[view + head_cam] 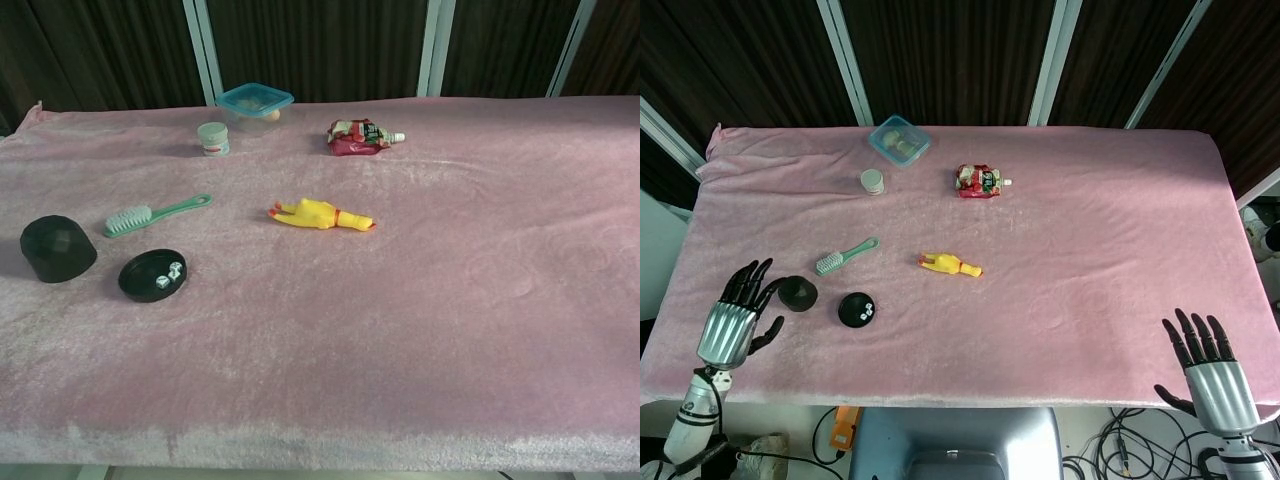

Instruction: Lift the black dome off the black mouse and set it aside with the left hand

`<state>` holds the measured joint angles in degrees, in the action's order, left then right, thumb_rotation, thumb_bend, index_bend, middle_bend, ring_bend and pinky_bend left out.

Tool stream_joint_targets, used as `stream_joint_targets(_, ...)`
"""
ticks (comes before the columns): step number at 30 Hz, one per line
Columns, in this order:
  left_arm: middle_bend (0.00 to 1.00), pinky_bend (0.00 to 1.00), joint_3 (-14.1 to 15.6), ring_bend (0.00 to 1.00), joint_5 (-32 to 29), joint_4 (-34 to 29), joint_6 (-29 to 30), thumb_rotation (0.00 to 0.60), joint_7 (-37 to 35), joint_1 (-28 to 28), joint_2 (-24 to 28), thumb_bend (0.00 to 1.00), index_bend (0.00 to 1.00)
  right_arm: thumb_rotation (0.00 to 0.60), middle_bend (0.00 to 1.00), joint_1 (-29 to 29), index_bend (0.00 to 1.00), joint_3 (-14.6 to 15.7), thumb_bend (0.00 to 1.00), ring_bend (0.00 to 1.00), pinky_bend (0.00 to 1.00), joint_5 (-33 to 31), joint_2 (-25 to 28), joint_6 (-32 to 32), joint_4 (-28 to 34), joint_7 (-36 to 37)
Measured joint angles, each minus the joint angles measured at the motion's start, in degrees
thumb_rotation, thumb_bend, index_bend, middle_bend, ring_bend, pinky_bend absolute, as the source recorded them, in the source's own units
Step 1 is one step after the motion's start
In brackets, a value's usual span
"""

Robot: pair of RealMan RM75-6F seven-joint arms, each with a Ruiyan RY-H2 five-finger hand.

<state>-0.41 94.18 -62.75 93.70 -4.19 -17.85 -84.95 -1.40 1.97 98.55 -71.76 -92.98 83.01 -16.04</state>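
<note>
Black dome (58,249) free on pink cloth (1090,230), left hand (732,320) fingers (752,277) spread, holding nothing

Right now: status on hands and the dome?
Left hand open, clear of the black dome. Dome set down on the cloth beside the black dish. Right hand open, idle at the near edge. Nothing obstructing.
</note>
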Motion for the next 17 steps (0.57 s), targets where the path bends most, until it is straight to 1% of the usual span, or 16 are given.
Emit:
stream_joint_targets(2, 0.11, 0.14, 1.65, 0.03, 3.28, -4.02, 3.6, 0.6, 2.43, 1.77, 3.28, 0.31, 0.25, 0.6, 0.0, -0.21, 0.0, -0.07, 0.11, 0.0, 0.15, 0.21, -0.07, -0.73, -0.41, 0.74)
stream_joint_targets(5, 0.11, 0.14, 4.49, 0.03, 5.49, -7.86, 4.69, 0.6, 4.68, 3.79, 6.77, 0.31, 0.25, 0.6, 0.0, -0.5, 0.0, -0.08, 0.11, 0.0, 0.15, 0.36, -0.1, -1.32, -0.88, 1.47)
stream_joint_targets(7, 0.12, 0.15, 5.46, 0.04, 5.2, -10.4, 3.45, 0.6, 5.06, 4.58, 8.46, 0.32, 0.26, 0.6, 0.0, -0.52, 0.0, 0.09, 0.11, 0.0, 0.15, 0.44, 0.06, -1.16, -0.92, 1.63)
stream_joint_targets(10, 0.12, 0.15, 6.03, 0.04, 3.5, -14.62, 0.36, 0.6, 5.92, 5.22, 10.41, 0.31, 0.26, 0.6, 0.0, -0.46, 0.0, 0.43, 0.11, 0.0, 0.15, 0.62, 0.5, -0.66, -0.66, 1.71)
stream_joint_targets(13, 0.12, 0.15, 6.15, 0.04, 1.12, -18.23, -3.3, 0.6, 8.1, 5.55, 12.2, 0.32, 0.26, 0.6, 0.0, -0.61, 0.0, 0.44, 0.11, 0.0, 0.15, 0.8, 0.49, -1.17, -0.76, 2.03)
stream_joint_targets(17, 0.12, 0.16, 5.89, 0.05, -1.26, -21.22, -6.36, 0.6, 11.06, 5.86, 13.53, 0.32, 0.27, 0.6, 0.0, -0.93, 0.0, 0.35, 0.11, 0.0, 0.15, 0.97, 0.34, -2.02, -1.15, 2.72)
